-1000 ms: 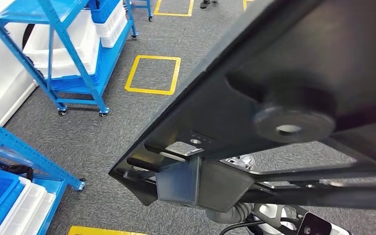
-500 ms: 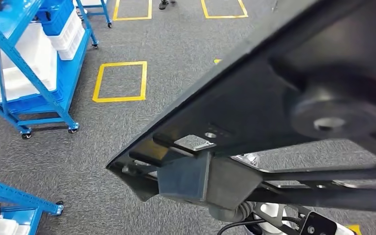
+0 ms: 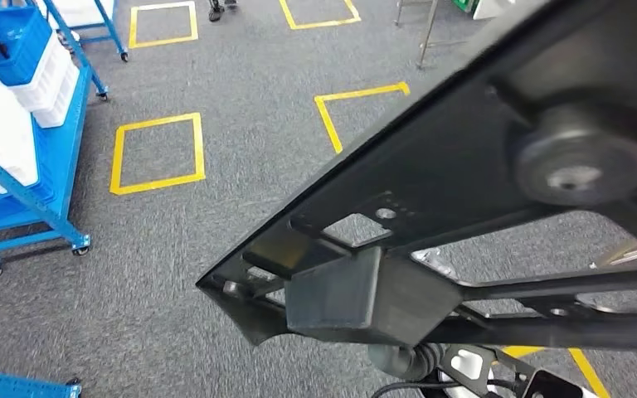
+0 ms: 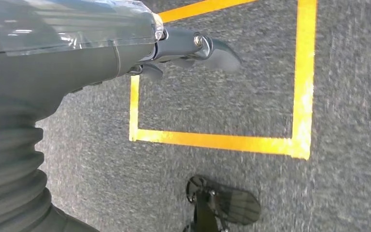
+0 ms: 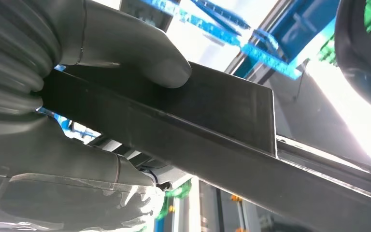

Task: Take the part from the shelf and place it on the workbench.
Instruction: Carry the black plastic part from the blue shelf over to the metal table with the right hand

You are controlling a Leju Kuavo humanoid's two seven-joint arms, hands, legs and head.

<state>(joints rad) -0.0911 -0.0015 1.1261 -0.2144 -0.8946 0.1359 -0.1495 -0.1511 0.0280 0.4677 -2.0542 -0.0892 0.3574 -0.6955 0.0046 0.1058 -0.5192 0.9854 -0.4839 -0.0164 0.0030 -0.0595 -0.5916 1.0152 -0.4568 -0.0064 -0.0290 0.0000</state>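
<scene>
part: large black flat metal frame part (image 3: 464,166) with a round boss, carried high and tilted above grey carpet (image 3: 216,232)
right hand (image 5: 92,58): clamped on the part's edge
left hand (image 4: 183,46): hanging empty, fingers loosely apart
change: blue wheeled shelf (image 3: 25,182) now further left, view swung right
meaning: turning from shelf, workbench still to find

Grey carpet floor (image 3: 216,108) carries yellow tape squares: one (image 3: 157,153) near the left, another (image 3: 163,22) at the far edge, a partly hidden one (image 3: 350,108) mid-floor. A blue rack (image 3: 29,178) on castors stands at the left edge, holding white bins (image 3: 50,79) and a blue bin (image 3: 12,46). A person's feet (image 3: 222,8) show at the far edge. Metal legs (image 3: 425,33) stand far right.
</scene>
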